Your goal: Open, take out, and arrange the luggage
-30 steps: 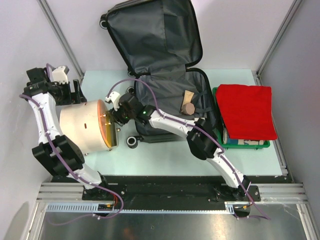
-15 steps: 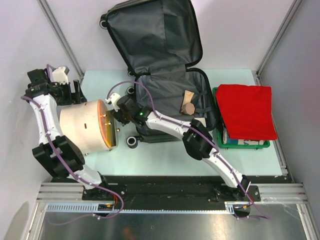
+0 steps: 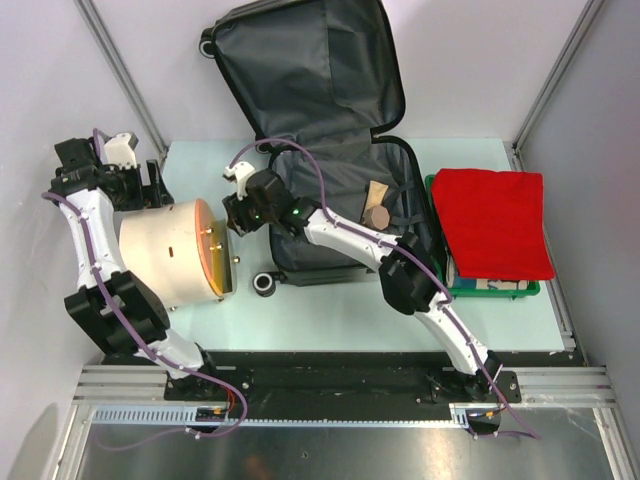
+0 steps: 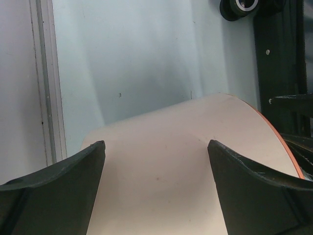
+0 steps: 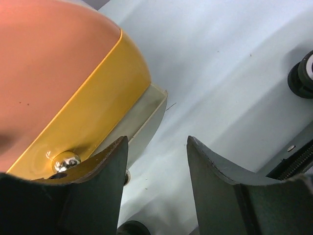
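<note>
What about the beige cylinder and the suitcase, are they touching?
Apart. The top external view shows a strip of bare table between the cylinder's orange face and the luggage's wheeled edge.

Pale mint table [image 3: 330, 320] under even light; plain whitish walls [image 3: 30, 60] either side; grey aluminium posts [image 3: 122, 72] at corners.

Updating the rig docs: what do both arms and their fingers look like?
The left arm and right arm match: white links, black joint housings, a purple cable running along each. Green light near the right wrist. Fingers are dark, broad, curved.
</note>
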`<state>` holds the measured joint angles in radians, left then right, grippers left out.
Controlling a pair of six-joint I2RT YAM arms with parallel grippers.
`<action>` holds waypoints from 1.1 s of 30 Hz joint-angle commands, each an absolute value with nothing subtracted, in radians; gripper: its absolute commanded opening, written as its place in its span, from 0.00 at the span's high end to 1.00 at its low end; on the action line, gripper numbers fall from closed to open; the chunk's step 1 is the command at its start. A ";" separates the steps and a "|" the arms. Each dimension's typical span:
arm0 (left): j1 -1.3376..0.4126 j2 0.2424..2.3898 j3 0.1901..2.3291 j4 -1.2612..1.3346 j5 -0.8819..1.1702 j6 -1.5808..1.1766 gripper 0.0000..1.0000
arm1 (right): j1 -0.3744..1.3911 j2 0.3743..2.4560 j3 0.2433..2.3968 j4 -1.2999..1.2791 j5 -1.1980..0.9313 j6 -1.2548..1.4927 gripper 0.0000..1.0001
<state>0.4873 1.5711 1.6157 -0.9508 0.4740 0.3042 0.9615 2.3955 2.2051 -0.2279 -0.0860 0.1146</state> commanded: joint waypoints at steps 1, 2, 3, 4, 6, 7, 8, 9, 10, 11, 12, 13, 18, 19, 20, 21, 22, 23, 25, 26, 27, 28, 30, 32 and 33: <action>0.491 1.569 1.597 -0.985 0.477 0.285 0.09 | 0.971 2.420 2.304 -0.233 -0.118 0.158 0.43; 0.491 1.568 1.595 -0.986 0.479 0.285 0.09 | 0.979 2.430 2.315 -0.239 -0.118 0.146 0.43; 0.491 1.566 1.595 -0.986 0.477 0.284 0.09 | 0.985 2.437 2.324 -0.253 -0.101 0.135 0.43; 0.491 1.565 1.594 -0.986 0.477 0.284 0.09 | 0.988 2.450 2.332 -0.256 -0.094 0.124 0.43; 0.491 1.563 1.589 -0.986 0.476 0.285 0.09 | 0.999 2.457 2.333 -0.259 -0.078 0.103 0.42; 0.491 1.563 1.585 -0.985 0.476 0.287 0.09 | 1.003 2.462 2.333 -0.262 -0.074 0.091 0.42; 0.491 1.563 1.582 -0.986 0.472 0.288 0.09 | 1.011 2.474 2.335 -0.262 -0.060 0.078 0.42; 0.491 1.562 1.580 -0.985 0.472 0.290 0.09 | 1.012 2.482 2.335 -0.268 -0.034 0.054 0.42; 0.491 1.562 1.575 -0.985 0.471 0.291 0.09 | 1.019 2.487 2.335 -0.270 -0.017 0.040 0.42; 0.491 1.560 1.574 -0.986 0.471 0.293 0.09 | 1.022 2.494 2.326 -0.270 -0.002 0.026 0.42; 0.492 1.560 1.572 -0.983 0.471 0.295 0.09 | 1.023 2.497 2.318 -0.264 0.050 0.006 0.42; 0.491 1.563 1.572 -0.983 0.469 0.296 0.09 | 1.026 2.500 2.313 -0.261 0.069 0.003 0.42; 0.492 1.583 1.580 -0.980 0.468 0.296 0.09 | 1.023 2.531 2.319 -0.297 0.161 -0.049 0.42; 0.492 1.585 1.585 -0.977 0.468 0.295 0.09 | 1.020 2.531 2.325 -0.307 0.170 -0.058 0.43; 0.495 1.591 1.588 -0.977 0.466 0.296 0.09 | 1.019 2.530 2.335 -0.314 0.190 -0.061 0.43; 0.494 1.594 1.592 -0.977 0.466 0.295 0.09 | 1.017 2.525 2.356 -0.331 0.198 -0.067 0.44; 0.494 1.598 1.592 -0.974 0.465 0.296 0.09 | 1.012 2.522 2.365 -0.339 0.204 -0.077 0.44; 0.494 1.603 1.595 -0.974 0.465 0.295 0.09 | 1.009 2.517 2.373 -0.348 0.218 -0.083 0.44; 0.495 1.611 1.601 -0.973 0.463 0.296 0.09 | 1.003 2.499 2.376 -0.368 0.235 -0.104 0.44; 0.495 1.614 1.603 -0.971 0.463 0.296 0.09 | 0.999 2.493 2.369 -0.376 0.251 -0.113 0.44; 0.497 1.620 1.606 -0.971 0.463 0.296 0.09 | 0.997 2.485 2.359 -0.379 0.261 -0.124 0.44; 0.497 1.623 1.608 -0.969 0.463 0.296 0.09 | 0.988 2.468 2.332 -0.380 0.268 -0.133 0.44; 0.499 1.631 1.609 -0.968 0.468 0.296 0.09 | 0.976 2.459 2.310 -0.388 0.270 -0.152 0.44; 0.499 1.635 1.611 -0.968 0.468 0.296 0.09 | 0.959 2.450 2.296 -0.399 0.275 -0.163 0.44; 0.500 1.634 1.612 -0.965 0.468 0.295 0.09 | 0.954 2.447 2.295 -0.406 0.272 -0.163 0.44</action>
